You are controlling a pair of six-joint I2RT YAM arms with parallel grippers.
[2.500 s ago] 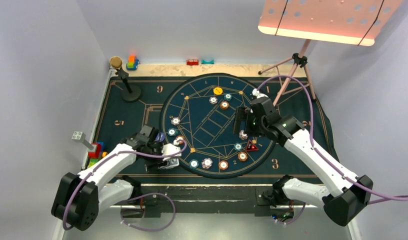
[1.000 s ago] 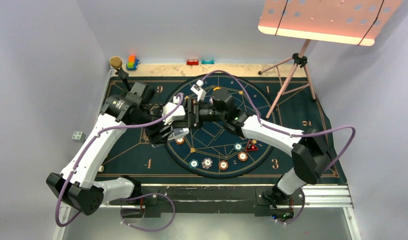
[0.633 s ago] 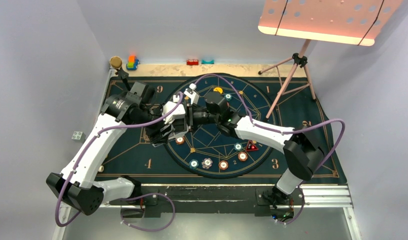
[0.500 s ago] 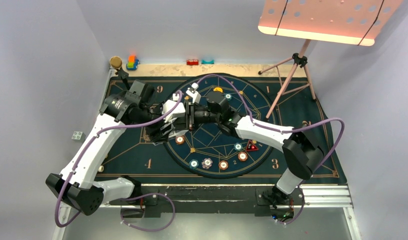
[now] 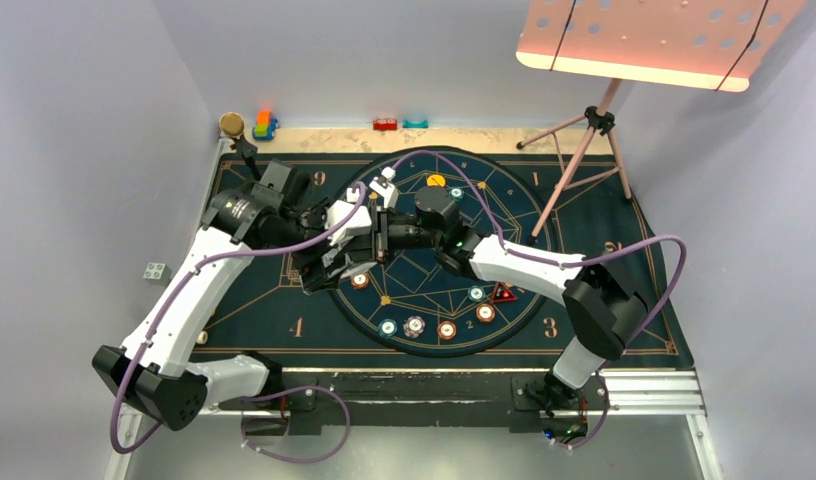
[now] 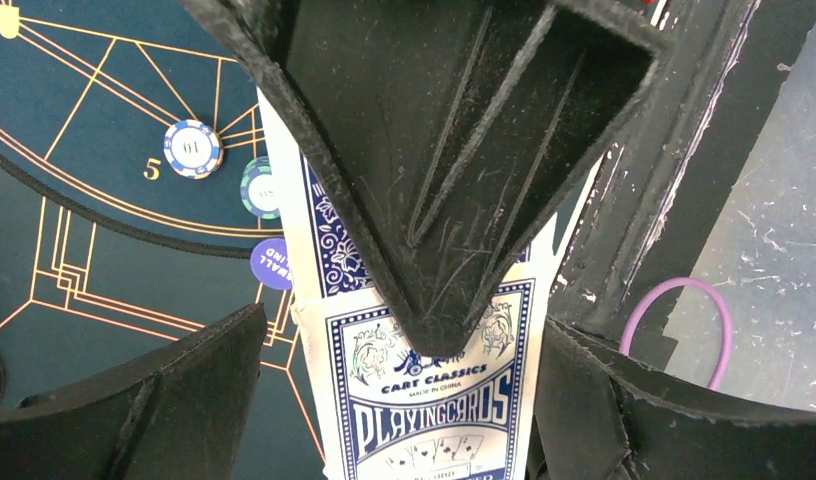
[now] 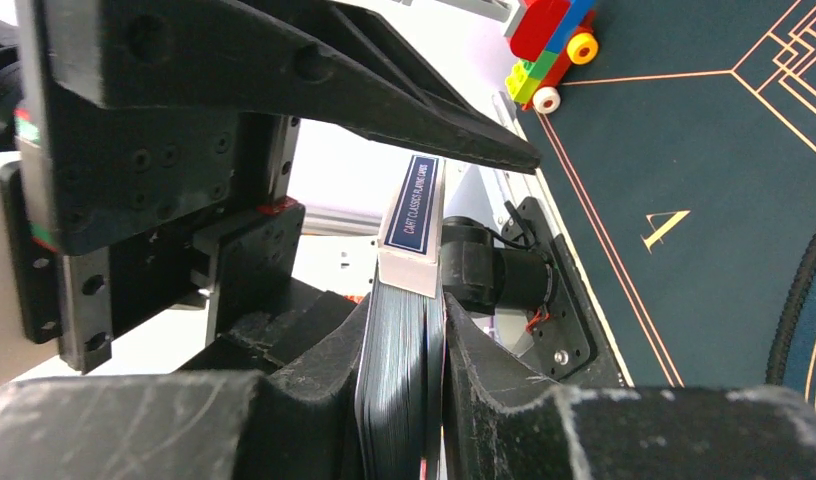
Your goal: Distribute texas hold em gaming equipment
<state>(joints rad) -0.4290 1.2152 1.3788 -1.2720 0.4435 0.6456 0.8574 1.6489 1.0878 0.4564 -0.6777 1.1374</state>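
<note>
A deck of playing cards stands on edge between my right gripper's jaws, which are shut on it. Its blue-and-white card box half covers the stack and sits between the spread fingers of my left gripper, which is open. One black right finger lies across the box. In the top view both grippers meet over the left of the round mat, left gripper facing right gripper. Poker chips and a red triangular marker lie along the ring.
A black stand with a cork top and toy blocks are at the back left corner. More small blocks sit on the back edge. A tripod holding a pink board stands at the back right. A purple disc lies beside two chips.
My right gripper has closed on the deck, and my left gripper has then opened and let go of the card box. Both arms stay nearly still over the mat's left side.
</note>
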